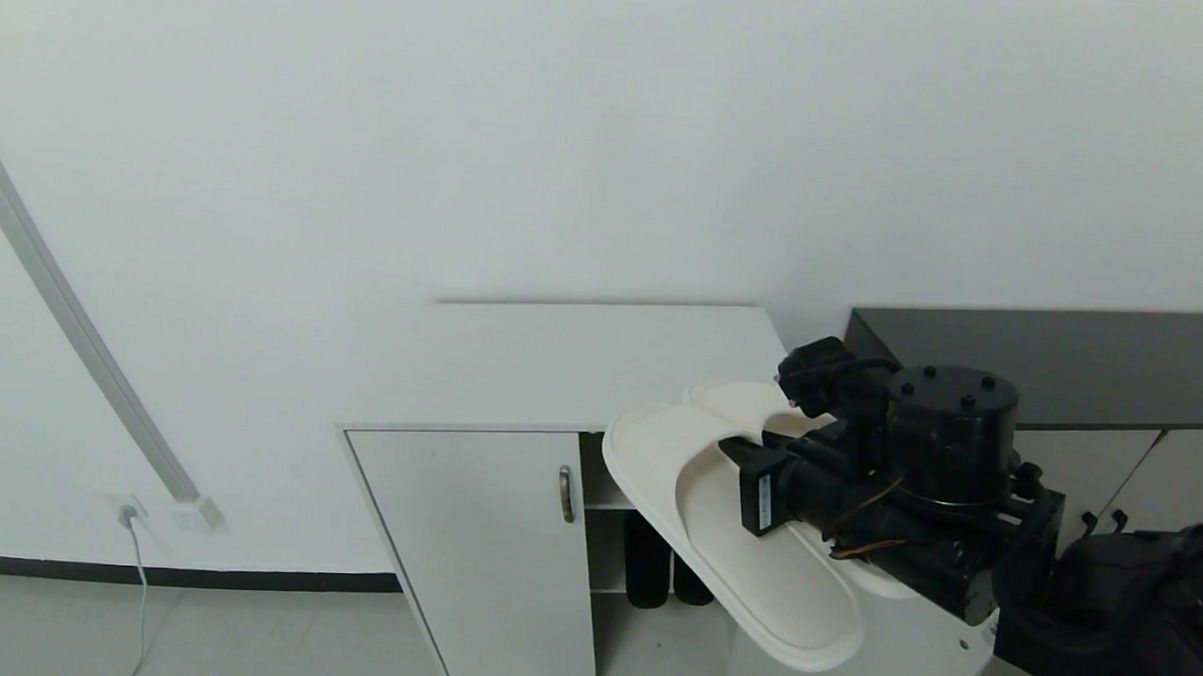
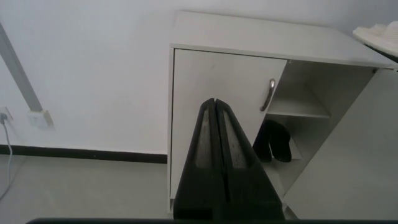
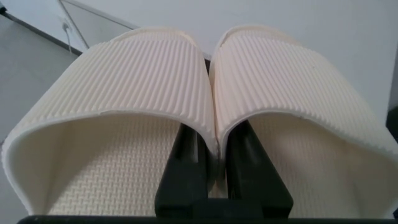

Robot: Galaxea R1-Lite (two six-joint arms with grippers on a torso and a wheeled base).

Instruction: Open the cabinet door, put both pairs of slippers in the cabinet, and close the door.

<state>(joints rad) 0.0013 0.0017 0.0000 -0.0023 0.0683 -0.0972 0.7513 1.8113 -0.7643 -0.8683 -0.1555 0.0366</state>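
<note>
Grasping the cream slippers (image 1: 754, 568) by their straps, right pincer (image 3: 213, 163) hangs beside the cabinet (image 1: 475, 534); left pincer (image 2: 214, 107) clenched.

The right arm (image 1: 957, 471) is black all over, built around a squat, drum-shaped joint (image 1: 951, 415) whose flat top carries a few small bolt heads (image 1: 928, 372). A white label (image 1: 764, 499) is stuck on the boxy wrist block, and thin copper-coloured wires (image 1: 864, 547) loop beneath it. The right hand (image 3: 221, 171) has two flat black fingers (image 3: 186, 171). The left hand (image 2: 214, 149) is black too, long and tapering, with grey panels set into its faces.
</note>
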